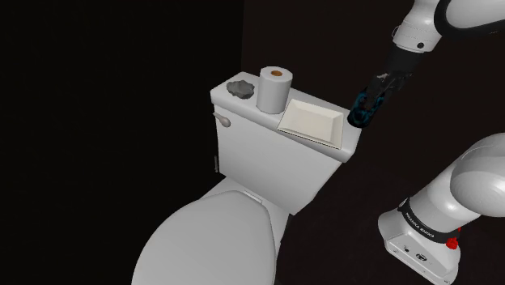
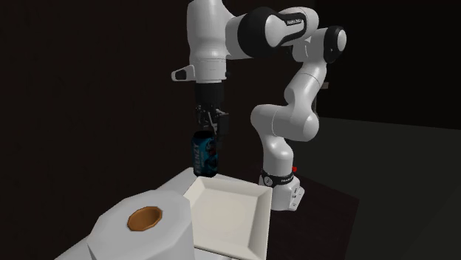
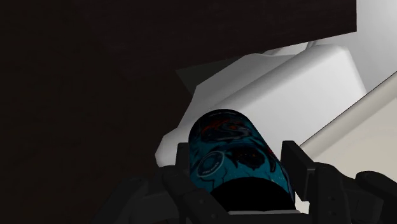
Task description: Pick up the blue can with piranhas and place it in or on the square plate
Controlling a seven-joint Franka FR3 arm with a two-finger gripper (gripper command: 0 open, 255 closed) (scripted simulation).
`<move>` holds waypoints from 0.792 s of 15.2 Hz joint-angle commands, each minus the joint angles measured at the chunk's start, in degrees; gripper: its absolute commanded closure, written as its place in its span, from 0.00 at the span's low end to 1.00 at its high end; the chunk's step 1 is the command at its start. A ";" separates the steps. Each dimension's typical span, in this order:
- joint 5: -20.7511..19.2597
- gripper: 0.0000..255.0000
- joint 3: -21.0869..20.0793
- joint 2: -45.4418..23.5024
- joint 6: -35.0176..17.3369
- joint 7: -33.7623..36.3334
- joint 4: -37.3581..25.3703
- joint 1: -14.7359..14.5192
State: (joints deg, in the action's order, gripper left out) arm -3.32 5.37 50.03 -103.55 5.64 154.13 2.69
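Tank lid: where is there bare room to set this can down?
The square plate is bare inside, the widest free patch. Beyond it the tank lid is crowded: paper roll and grey lump stand close together, leaving only a thin strip along the front edge. The tool holds the blue can just off the plate's end.

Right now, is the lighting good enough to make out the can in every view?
Shoulder view: dim, the blue can sits dark against a black background, barely legible. Second exterior view: the white square plate is well lit, and the can's blue label shows. Wrist view: the can is shaded between the jaws, pattern visible.
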 commanded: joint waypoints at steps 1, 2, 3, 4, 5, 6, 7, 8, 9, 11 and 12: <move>-0.02 1.00 0.00 -0.02 0.00 0.00 0.04 0.00; -0.02 1.00 0.01 -0.03 0.01 0.00 0.02 0.01; -0.02 1.00 0.02 -0.02 0.01 -0.01 0.02 0.01; -0.02 1.00 0.01 -0.02 0.01 -0.01 0.02 0.01; -0.02 1.00 0.01 -0.02 0.02 -0.01 0.02 0.01; -0.02 1.00 0.01 -0.02 0.01 -0.01 0.03 0.01; -0.02 1.00 0.01 -0.02 0.01 -0.01 0.03 0.01; -0.02 1.00 0.01 -0.01 0.02 0.00 0.03 0.01; -0.02 1.00 0.00 -0.03 -0.02 0.00 0.05 0.00; 0.08 1.00 -0.10 0.03 1.55 0.01 -1.46 -0.04; 0.13 1.00 -0.14 0.04 2.32 0.01 -2.23 -0.07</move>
State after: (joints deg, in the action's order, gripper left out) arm -3.28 5.31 50.11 -101.90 5.60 152.63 2.68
